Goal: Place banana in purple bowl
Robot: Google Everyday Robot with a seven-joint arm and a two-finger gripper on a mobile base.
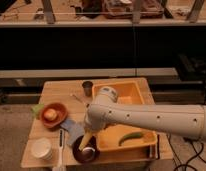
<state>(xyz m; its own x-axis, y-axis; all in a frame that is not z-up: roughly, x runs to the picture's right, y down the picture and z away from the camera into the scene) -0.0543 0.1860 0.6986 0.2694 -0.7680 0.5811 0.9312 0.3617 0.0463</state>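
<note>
One banana [86, 140] under hand [88, 136] (touching).

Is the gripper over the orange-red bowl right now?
No, the gripper is at the purple bowl near the table's front edge, with the banana slanting into it; the orange-red bowl sits apart.

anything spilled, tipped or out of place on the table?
Nothing stands out. The gripper is low over the purple bowl at the table's front edge, with the banana hanging from it. The orange bowl, cup and white container all sit upright; nothing looks spilled.
</note>
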